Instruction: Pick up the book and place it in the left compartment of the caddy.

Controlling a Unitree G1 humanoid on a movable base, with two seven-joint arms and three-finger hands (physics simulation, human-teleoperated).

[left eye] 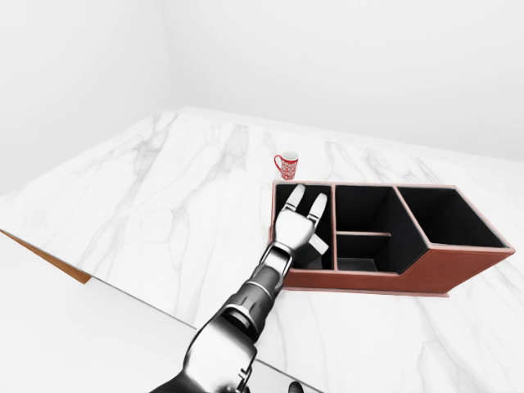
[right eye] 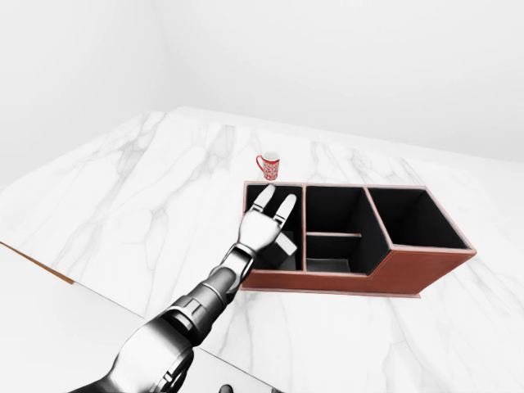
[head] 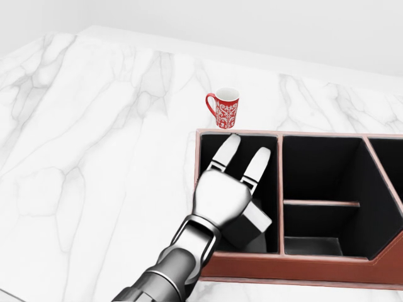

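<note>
The book [head: 252, 222], a grey slab with a pale edge, lies tilted inside the left compartment of the brown caddy [head: 327, 134], resting toward the compartment's lower right in the head view. My left hand [head: 247, 147] hovers over that compartment, open, with its fingers [head: 228, 150] stretched toward the top of the view. The palm covers part of the book, and the fingers do not close round it. My right hand does not show in any view.
A red patterned mug [head: 225, 107] stands on the marble table [head: 94, 157] just above the caddy's upper left corner. The caddy's middle and right compartments [left eye: 446, 217] hold nothing I can see. The table's edge [left eye: 49, 259] runs across the lower left of the left-eye view.
</note>
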